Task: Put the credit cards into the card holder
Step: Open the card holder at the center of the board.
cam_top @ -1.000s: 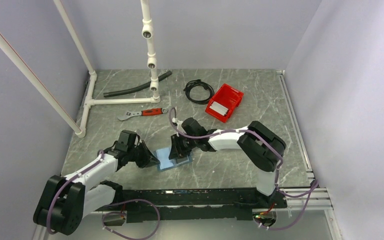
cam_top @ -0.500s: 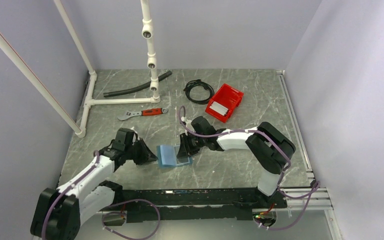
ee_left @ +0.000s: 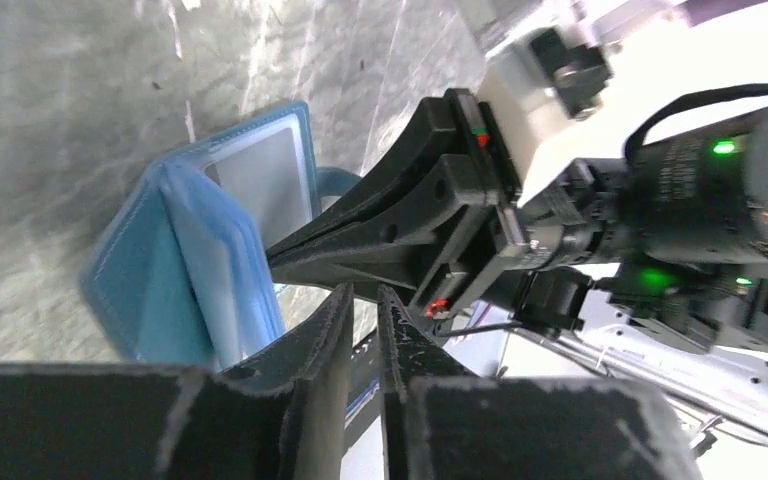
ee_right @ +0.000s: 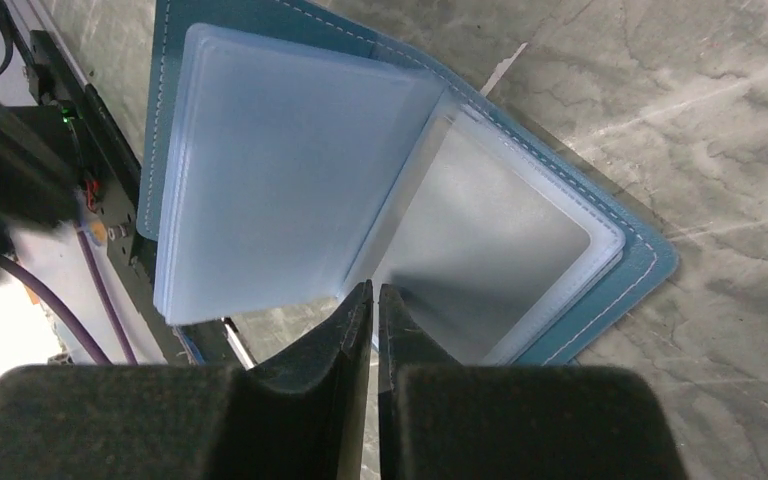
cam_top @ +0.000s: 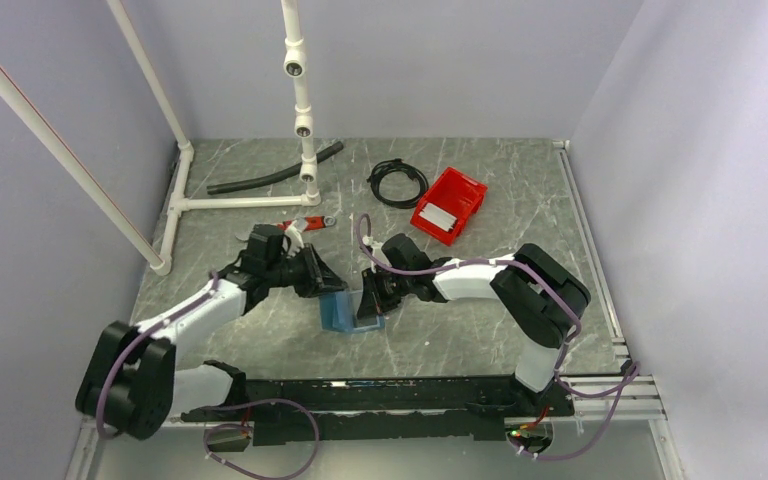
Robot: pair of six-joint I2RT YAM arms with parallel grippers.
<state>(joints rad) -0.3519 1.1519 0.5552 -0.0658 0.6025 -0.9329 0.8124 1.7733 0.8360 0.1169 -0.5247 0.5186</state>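
Top external view has the left gripper (cam_top: 328,283) and the right gripper (cam_top: 368,302) facing each other low over the marbled table (cam_top: 460,330). The card holder (cam_top: 340,315) sits between their tips, touching or almost touching only the right gripper's. It is open like a book, with the half toward the left gripper tilted up off the table and the other half lying flat under the right gripper. From the left wrist, that arm's fingers (ee_left: 325,335) are clenched to a thin slit with nothing visible between them. The raised blue cover is just ahead and to one side of the tips, and the right gripper's dark jaws reach in from the far side. From the right wrist, its fingers (ee_right: 345,340) are likewise pressed together. Their tips lie at the fold where a frosted plastic leaf lifts away from the flat pocket page. They appear to nip the near edge of a leaf, though the fingers themselves hide the contact, so that is not certain. Well beyond the right gripper, a light grey credit card (cam_top: 437,218) lies flat inside the red bin (cam_top: 468,188). A black cable coil (cam_top: 397,184) lies just beside that bin. A red-handled wrench (cam_top: 310,222) lies just beyond the left gripper's wrist.
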